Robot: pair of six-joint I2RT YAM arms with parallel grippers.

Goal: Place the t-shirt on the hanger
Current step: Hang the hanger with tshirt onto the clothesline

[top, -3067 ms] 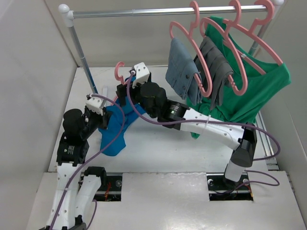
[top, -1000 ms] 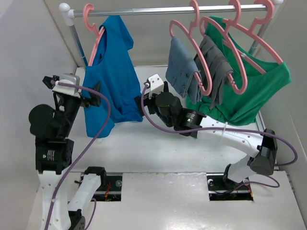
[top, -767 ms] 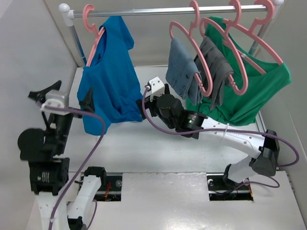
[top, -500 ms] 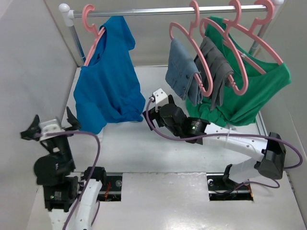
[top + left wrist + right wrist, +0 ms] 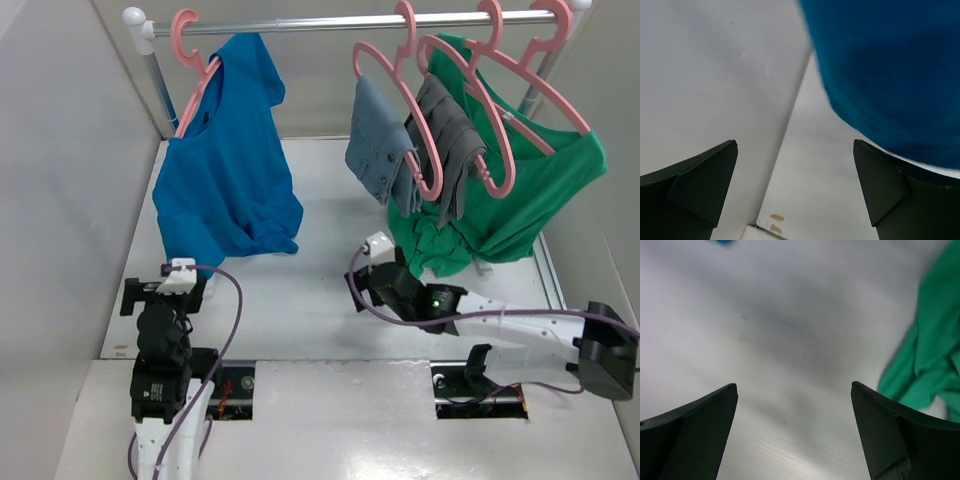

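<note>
Bare table (image 5: 320, 200) lies open between the blue t-shirt (image 5: 225, 170) at left and the green shirt (image 5: 520, 190) at right, both hanging low over it. The rail (image 5: 300, 24), its left post (image 5: 160, 85) and the grey garments (image 5: 380, 140) close off the upper rear; the left wall (image 5: 60, 200) stands near the t-shirt, leaving a narrow gap.

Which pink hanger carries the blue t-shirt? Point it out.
The hanger at the far left of the rail, hanging alone with the blue t-shirt draped on it. The other three hangers crowd the right end, bearing grey garments and the green shirt.
</note>
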